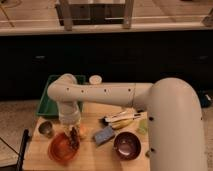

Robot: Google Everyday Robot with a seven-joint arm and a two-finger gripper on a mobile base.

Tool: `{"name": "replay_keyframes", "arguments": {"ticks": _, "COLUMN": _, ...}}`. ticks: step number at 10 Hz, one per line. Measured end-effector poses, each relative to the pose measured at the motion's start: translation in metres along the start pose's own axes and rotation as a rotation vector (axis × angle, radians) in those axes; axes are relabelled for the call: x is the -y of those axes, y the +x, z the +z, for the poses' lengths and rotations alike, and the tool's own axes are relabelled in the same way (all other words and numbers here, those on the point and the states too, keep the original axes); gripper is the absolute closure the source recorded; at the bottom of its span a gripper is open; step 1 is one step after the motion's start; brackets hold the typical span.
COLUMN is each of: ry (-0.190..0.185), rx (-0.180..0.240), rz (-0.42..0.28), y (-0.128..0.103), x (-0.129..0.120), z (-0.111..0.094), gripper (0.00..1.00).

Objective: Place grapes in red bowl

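My gripper (73, 132) hangs over the right rim of the red bowl (57, 150) — the grapes (75, 142) show dark at its tip, above the bowl. Gripping or released — I cannot tell.

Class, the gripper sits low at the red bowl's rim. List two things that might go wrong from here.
1. The gripper hangs over the right rim of the red bowl, not its middle; the grapes, seemingly the dark clump under it, might hit the rim and roll out.
2. The metal cup stands close by; a sideways swing may knock it.
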State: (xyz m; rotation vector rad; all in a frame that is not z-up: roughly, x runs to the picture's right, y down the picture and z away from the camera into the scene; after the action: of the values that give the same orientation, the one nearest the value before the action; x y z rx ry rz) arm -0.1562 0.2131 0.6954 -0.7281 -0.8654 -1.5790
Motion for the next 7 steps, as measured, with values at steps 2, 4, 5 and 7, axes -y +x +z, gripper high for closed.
{"name": "replay_keyframes", "arguments": {"ticks": 2, "ry": 0.003, "rx": 0.003, "rz": -0.004, "y": 0.0004, "x": 0.0012, "z": 0.0009, "gripper": 0.20}}
{"name": "replay_keyframes", "arguments": {"ticks": 4, "ry": 0.000, "rx": 0.008, "rz": -0.006, "y": 0.0016, "x": 0.0024, "z": 0.0021, "gripper": 0.20}}
{"name": "replay_keyframes", "arguments": {"ticks": 5, "ry": -0.001, "rx": 0.011, "rz": -0.008, "y": 0.0022, "x": 0.0032, "z": 0.0024, "gripper": 0.20}}
{"name": "replay_keyframes", "arguments": {"ticks": 7, "ry": -0.003, "rx": 0.011, "rz": -0.011, "y": 0.0028, "x": 0.0043, "z": 0.0023, "gripper": 0.20}}
